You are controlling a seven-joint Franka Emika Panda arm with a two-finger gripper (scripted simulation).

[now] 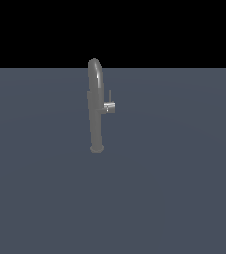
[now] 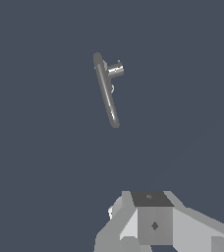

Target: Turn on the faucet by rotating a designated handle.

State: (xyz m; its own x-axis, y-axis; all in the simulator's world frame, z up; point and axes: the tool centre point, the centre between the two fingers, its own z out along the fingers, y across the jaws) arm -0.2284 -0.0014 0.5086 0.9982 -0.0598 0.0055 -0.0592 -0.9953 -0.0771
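Note:
The faucet (image 1: 95, 106) stands upright on the flat grey floor, a slim dull-grey column with an arched spout on top and a small round base. The handle (image 1: 109, 106) is a short light-silver cylinder jutting from the body toward the exterior view's right, with a thin rod pointing up from it. The wrist view looks down on the faucet (image 2: 106, 91) from above, with the handle (image 2: 116, 70) sticking out near its top end. My gripper (image 2: 151, 199) shows only as grey blocks at that picture's edge, well apart from the faucet. Its jaws are not clearly visible. The exterior view shows no arm.
A flat blue-grey floor (image 1: 184, 188) spreads all around the faucet, meeting a black background at the horizon.

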